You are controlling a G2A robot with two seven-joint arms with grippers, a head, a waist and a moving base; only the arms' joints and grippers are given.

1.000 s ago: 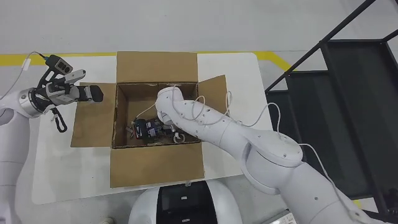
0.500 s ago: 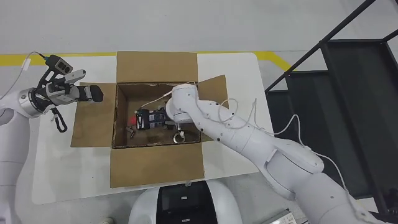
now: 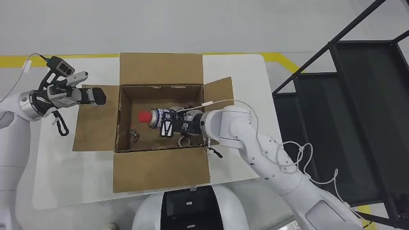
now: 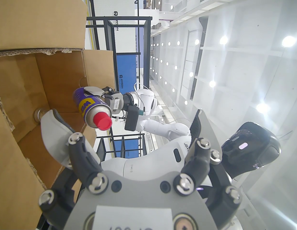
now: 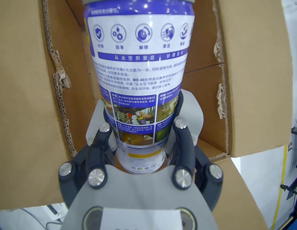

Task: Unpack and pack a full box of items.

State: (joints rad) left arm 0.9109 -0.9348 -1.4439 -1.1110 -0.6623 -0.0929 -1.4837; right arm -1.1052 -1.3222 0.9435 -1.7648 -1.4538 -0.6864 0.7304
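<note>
The right tool (image 3: 177, 122) is clenched on a blue and white metal spray can with a red plastic cap (image 3: 158, 117). It holds the can lying on its side over the inside of the open brown cardboard box (image 3: 161, 70), which stands on the white counter (image 3: 243, 76). I judge that the step in hand is to carry the can out of the box. To do this well, the arm should first bring the can higher than the walls and the standing flaps and only then go sideways. The grasp is at the bottom end, so the long body can swing or slip if the move is quick. The left tool (image 3: 89, 96) is released and carries nothing, and it hangs beside the left flap, well apart from the can. The right wrist view shows the fingers (image 5: 184, 135) pressing on both sides of the can's lower part, which the top view cannot tell. The left wrist view shows the cap pointing toward the left tool, and a small round metal piece (image 4: 38, 114) low in the box.
</note>
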